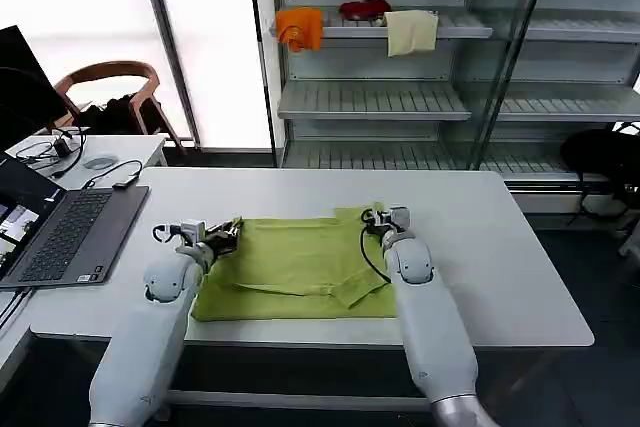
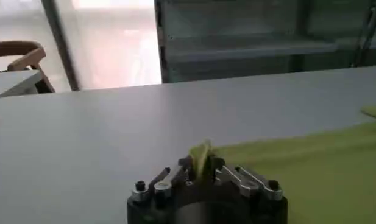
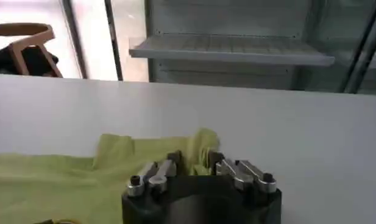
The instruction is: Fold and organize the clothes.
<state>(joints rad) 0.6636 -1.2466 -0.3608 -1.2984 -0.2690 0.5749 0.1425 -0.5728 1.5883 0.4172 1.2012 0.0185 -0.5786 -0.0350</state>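
Pinching T-shirt [image 1: 300, 267] far edge — left tool [image 1: 222, 236], right tool [image 1: 378, 219] clamped, bare table [image 1: 500, 247] beyond.

arms: pale grey, rounded | gripper [image 3: 197, 163]: black base, silver fingers

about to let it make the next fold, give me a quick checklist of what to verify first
1. Left end effector pinching the shirt far left corner: ok, fabric sits between the fingers.
2. Right end effector pinching the far right corner: ok, fabric between the fingers.
3. Shirt lying flat: not ok, a sleeve is folded over near the front edge.
4. Table beyond the shirt free: ok.
5. Laptop off the shirt: ok, it sits apart at the left.
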